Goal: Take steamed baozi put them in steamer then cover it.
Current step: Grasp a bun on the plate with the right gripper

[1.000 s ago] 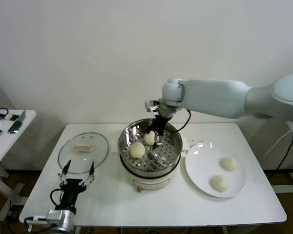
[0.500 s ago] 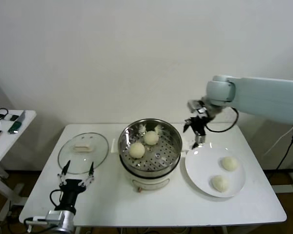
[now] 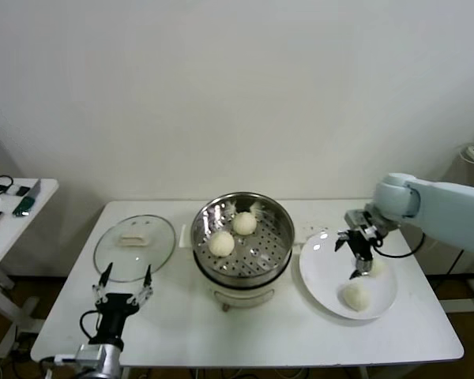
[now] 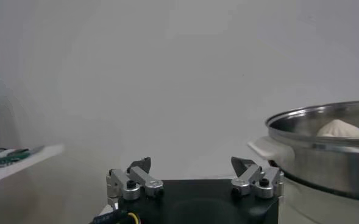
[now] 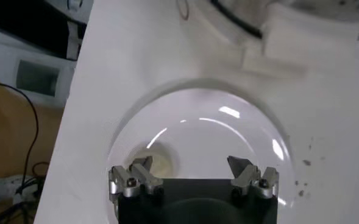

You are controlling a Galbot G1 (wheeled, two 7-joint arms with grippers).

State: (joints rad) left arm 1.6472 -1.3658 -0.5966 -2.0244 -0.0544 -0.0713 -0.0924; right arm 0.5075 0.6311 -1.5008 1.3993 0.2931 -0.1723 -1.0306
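Right end effector (image 3: 359, 257), jaws wide and empty, has swung from the round shiny steel steamer (image 3: 242, 237) to the white plate (image 3: 324, 272) at 3 o'clock, over a round cream-white baozi (image 3: 373, 267); third pickup looks next. Left end effector (image 3: 125, 284) parked open, empty, at 7 o'clock.

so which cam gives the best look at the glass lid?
Head view: the cover lies flat on the table, whole, left of the steamer, beyond the left claw. The left and right wrist views don't show it.
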